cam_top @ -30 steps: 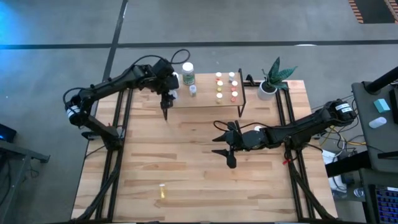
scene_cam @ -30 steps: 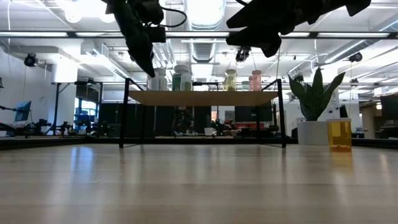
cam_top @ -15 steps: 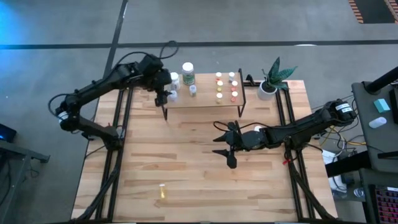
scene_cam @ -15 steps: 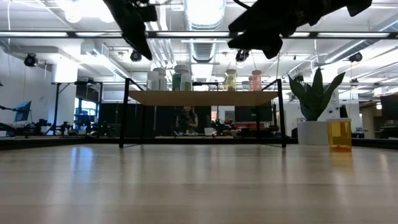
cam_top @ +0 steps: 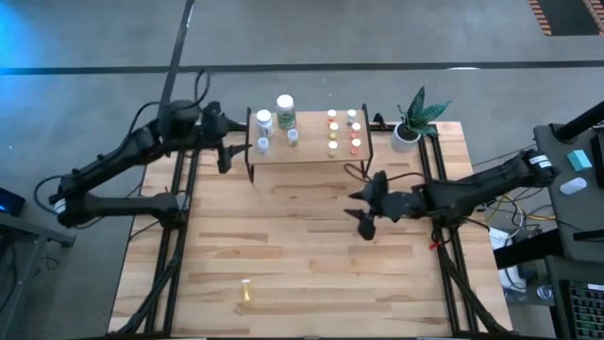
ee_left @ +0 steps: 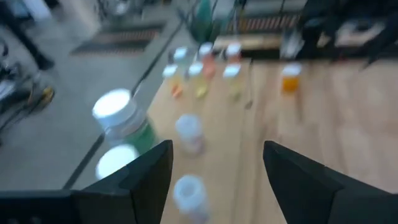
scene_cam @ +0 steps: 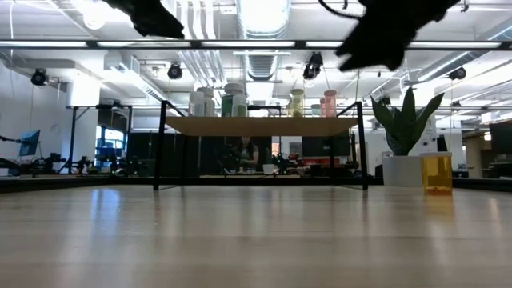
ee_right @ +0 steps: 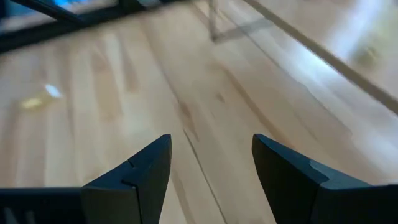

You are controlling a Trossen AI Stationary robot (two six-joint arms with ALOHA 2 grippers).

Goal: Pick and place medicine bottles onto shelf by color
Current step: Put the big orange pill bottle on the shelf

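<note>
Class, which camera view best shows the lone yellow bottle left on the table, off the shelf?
The high view: the yellow bottle lies on its side, small from above. The right wrist view gives a faint blur; the upright orange bottle in the low view and the left wrist view is another one.

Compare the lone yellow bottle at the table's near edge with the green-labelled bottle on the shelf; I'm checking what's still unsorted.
The yellow bottle lies on its side on the table; the green-labelled bottle stands on the shelf among others. The yellow one is small with a see-through yellow body; the green-labelled one is clearly larger. Both are white-capped, and neither is held.
</note>
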